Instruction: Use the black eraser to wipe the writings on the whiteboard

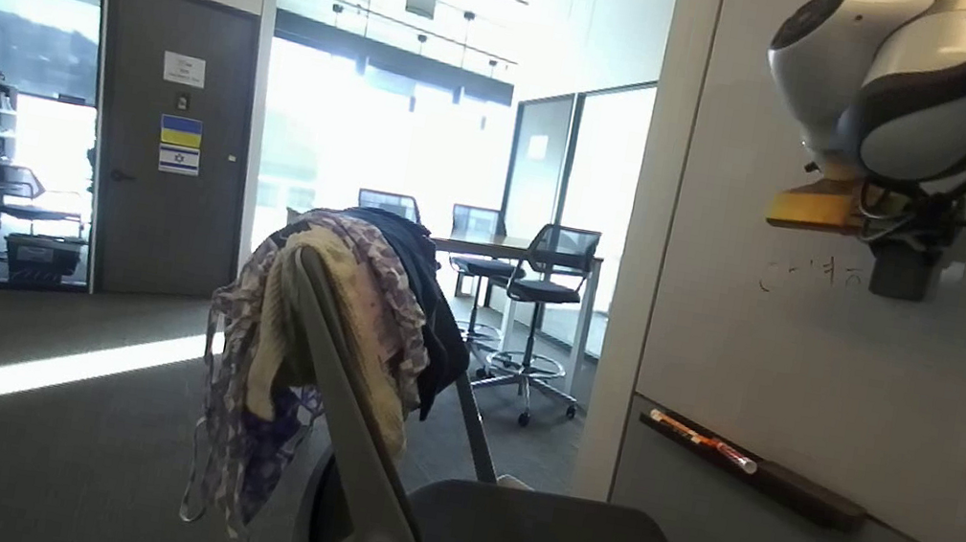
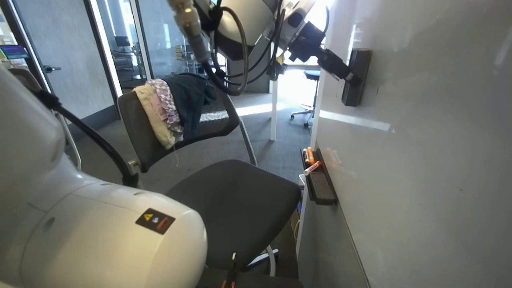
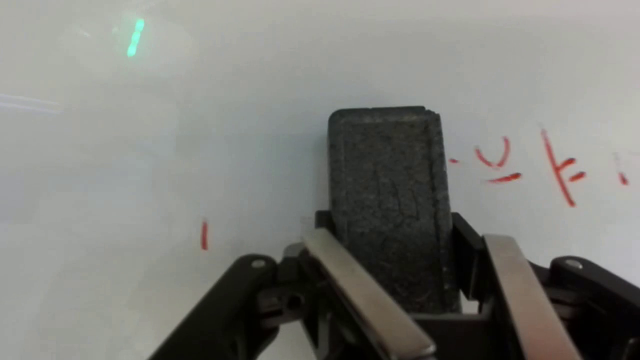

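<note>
Both fingers of the pincer (image 3: 392, 245) clamp the black eraser (image 3: 387, 170) by its long sides, and pincer and eraser are held up at the whiteboard (image 1: 769, 365), well above its lower edge. The white arm (image 1: 936, 101) shows above the pincer in an exterior view. The eraser stands upright, its broad face towards the whiteboard; whether the two touch cannot be told. Red writings (image 3: 558, 170) lie near it: in the wrist view a dot, a curve over a dash, a slanting stroke with two short ones and a further mark on its right, and a single short stroke on its left. A dark ledge (image 2: 325, 169) runs along part of the whiteboard's lower edge, near its side edge, and bears three markers (image 2: 312, 168) and a dark grey block (image 2: 321, 186). Close by the whiteboard is a dark chair (image 2: 236, 196), with clothes (image 2: 188, 102) draped over its back in both exterior views. Farther off, in an exterior view, a tall chair (image 1: 543, 291) stands at the near corner of a counter (image 1: 478, 243).
</note>
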You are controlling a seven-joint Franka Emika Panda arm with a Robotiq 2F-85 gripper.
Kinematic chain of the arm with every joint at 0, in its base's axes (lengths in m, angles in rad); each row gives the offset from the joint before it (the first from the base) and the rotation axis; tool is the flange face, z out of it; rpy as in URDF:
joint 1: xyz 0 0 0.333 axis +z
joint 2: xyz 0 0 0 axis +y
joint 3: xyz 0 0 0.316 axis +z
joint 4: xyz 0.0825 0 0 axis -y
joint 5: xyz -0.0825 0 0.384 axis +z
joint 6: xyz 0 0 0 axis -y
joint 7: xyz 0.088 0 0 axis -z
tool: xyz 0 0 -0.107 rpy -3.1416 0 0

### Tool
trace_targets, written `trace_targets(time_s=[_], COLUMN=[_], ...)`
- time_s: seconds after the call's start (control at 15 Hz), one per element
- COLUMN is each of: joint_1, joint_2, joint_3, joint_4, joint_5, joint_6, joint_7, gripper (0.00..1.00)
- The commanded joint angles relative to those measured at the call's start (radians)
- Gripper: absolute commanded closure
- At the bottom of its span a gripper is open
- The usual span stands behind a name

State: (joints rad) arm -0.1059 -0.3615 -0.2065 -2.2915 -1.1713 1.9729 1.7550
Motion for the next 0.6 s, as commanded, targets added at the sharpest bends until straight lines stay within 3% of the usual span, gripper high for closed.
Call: trace_targets(time_s=[0.0, 0.27, 0.53], joint_1=[-0.004, -0.011, -0.016], joint_2=[0.189, 0.303, 0.307], joint_3=[0.017, 0.042, 0.048], joint_4=[0.192, 0.258, 0.236], joint_5=[0.058, 0.038, 0.026], joint_6=[0.015, 0.015, -0.020], joint_7=[-0.079, -0.092, -0.092], gripper=[0.69, 0.69, 0.69])
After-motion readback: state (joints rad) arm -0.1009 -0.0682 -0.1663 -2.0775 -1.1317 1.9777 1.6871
